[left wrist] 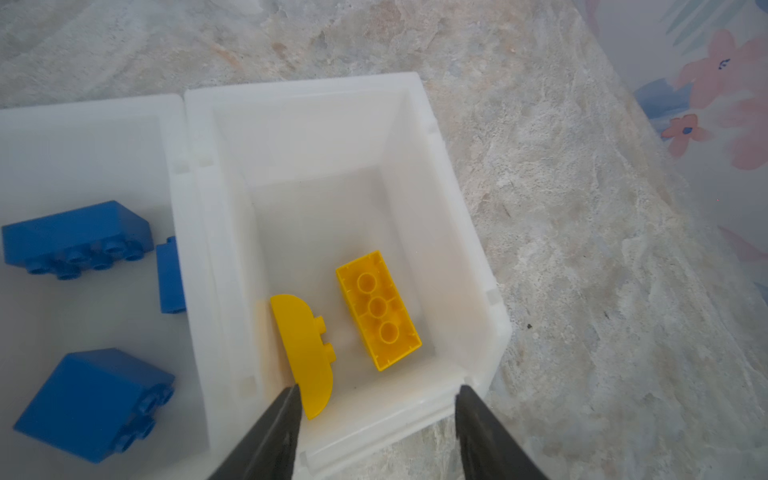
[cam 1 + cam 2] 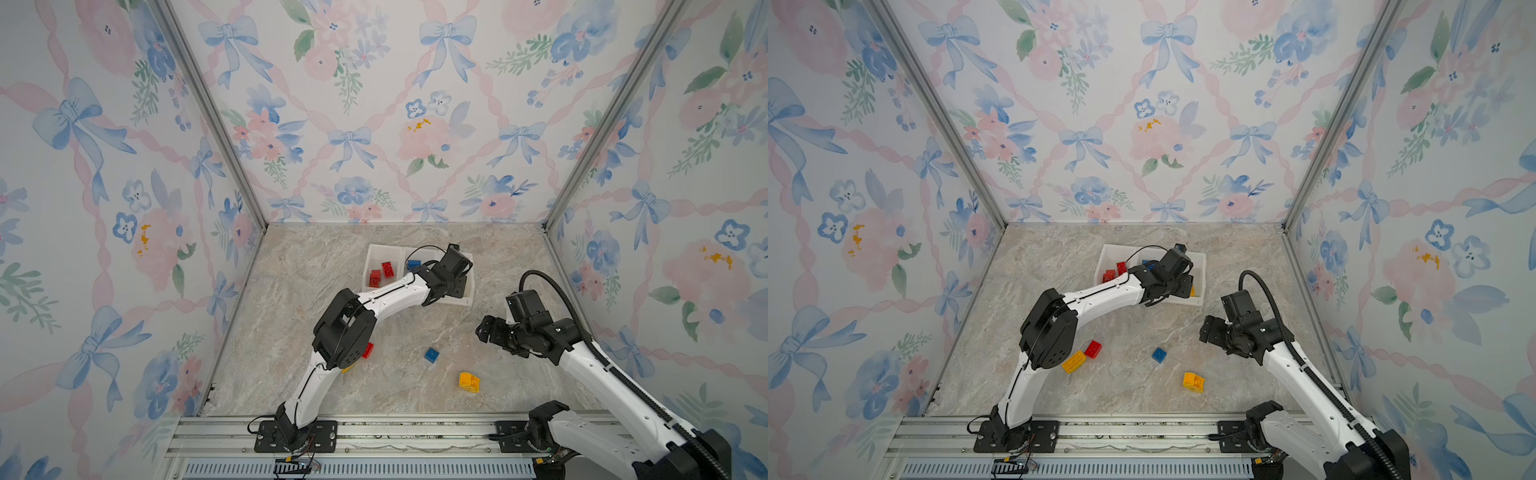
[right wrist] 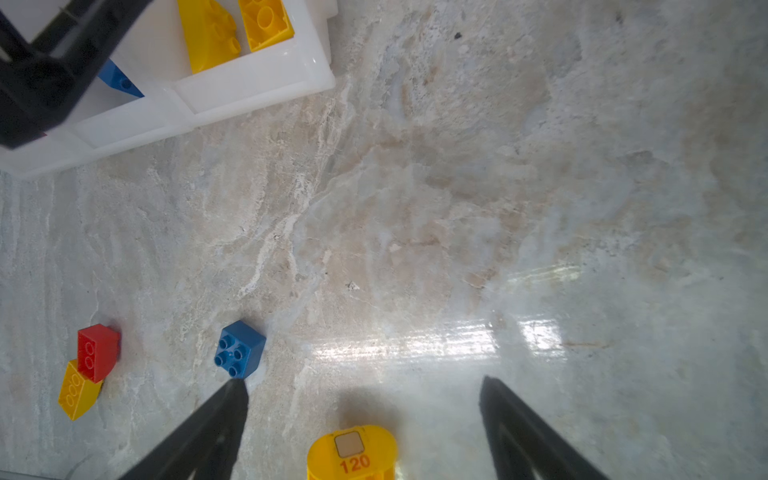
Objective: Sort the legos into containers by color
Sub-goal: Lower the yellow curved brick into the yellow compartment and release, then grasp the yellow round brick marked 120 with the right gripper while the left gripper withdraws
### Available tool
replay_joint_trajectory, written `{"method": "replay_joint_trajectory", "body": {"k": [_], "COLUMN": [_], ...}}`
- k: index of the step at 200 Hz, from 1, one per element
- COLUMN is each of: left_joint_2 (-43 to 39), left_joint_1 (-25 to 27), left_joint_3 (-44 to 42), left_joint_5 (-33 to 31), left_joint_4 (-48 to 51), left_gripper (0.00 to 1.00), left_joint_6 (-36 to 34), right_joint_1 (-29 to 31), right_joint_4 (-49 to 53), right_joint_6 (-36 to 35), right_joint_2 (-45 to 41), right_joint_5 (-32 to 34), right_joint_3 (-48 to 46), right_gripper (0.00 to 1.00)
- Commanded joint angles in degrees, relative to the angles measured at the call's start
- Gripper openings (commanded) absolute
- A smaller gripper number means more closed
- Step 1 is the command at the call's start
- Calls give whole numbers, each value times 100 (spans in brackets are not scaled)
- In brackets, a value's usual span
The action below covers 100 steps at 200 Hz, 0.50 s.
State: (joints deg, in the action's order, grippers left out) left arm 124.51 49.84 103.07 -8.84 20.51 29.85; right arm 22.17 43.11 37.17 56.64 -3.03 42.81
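Note:
Three joined white containers [image 2: 376,253] stand at the back of the table. The left one holds red legos [image 2: 382,272], the middle one blue legos [image 1: 79,237]. My left gripper [image 1: 379,387] hangs open over the right one [image 1: 316,120], nothing between its fingers. A curved yellow lego [image 1: 303,353] and an upturned oblong yellow one [image 1: 378,309] lie inside. My right gripper [image 3: 362,380] is open above the table, over a rounded yellow lego [image 3: 352,455]. A blue square lego [image 3: 240,349] sits off one fingertip.
A red lego [image 2: 1093,348] and a yellow oblong lego [image 2: 1073,361] lie touching beside the left arm's elbow, partly hidden by it in a top view. Patterned walls close the table on three sides; a metal rail [image 2: 374,432] runs along the front.

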Motion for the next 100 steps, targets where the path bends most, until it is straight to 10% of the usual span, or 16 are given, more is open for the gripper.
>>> {"method": "replay_joint_trajectory", "body": {"k": [1, 100], "left_joint_2": [-398, -1572], "left_joint_1": [-3, -12], "left_joint_3": [-351, -1929], "left_joint_5": [183, 311], "left_joint_4": [-165, -616], "left_gripper": [61, 63], "left_joint_6": [32, 26], "right_joint_1": [255, 2036], "right_joint_4": [300, 489], "right_joint_6": [-341, -175], "right_joint_2": [-96, -77], "right_joint_5": [23, 574], "right_joint_3": [26, -242], "right_gripper": [91, 93]}}
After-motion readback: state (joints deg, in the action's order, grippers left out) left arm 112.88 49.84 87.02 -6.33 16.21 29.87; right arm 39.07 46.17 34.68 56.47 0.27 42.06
